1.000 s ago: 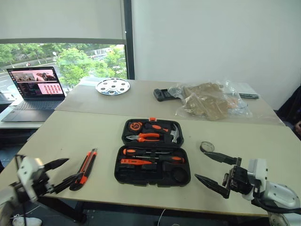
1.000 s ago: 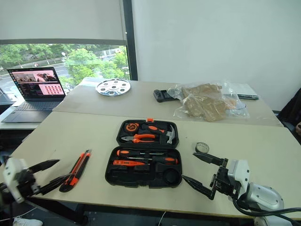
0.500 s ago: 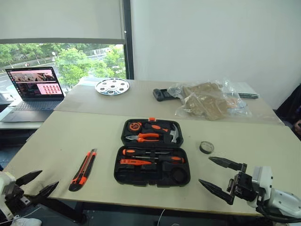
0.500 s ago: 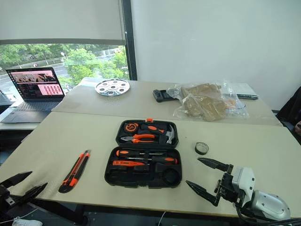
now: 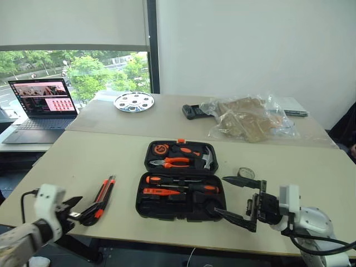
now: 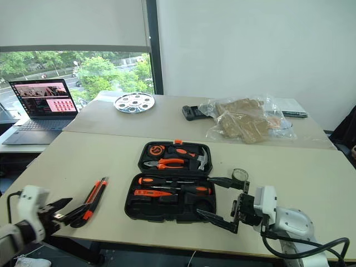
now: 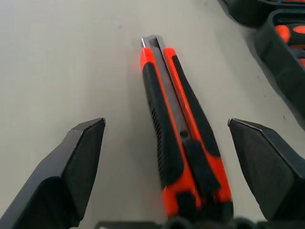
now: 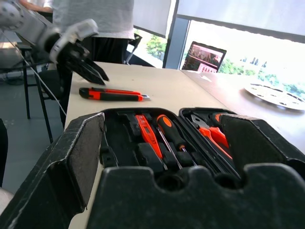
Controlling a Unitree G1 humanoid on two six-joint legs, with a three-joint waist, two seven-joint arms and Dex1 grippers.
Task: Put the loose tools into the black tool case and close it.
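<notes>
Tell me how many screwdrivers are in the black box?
3, all in the tool case's front half: black-and-orange screwdriver, another, and the slim orange tester screwdriver.

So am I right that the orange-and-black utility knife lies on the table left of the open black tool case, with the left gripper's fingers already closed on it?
Not quite: the left gripper is open, its fingers standing apart on either side of the orange-and-black utility knife, as the left wrist view shows. The knife does lie on the table left of the open black tool case.

The black case (image 5: 181,186) lies open at the table's centre, screwdrivers (image 5: 181,188) slotted inside. The orange-black knife (image 5: 102,196) lies left; the tape roll (image 5: 245,173) right.
</notes>
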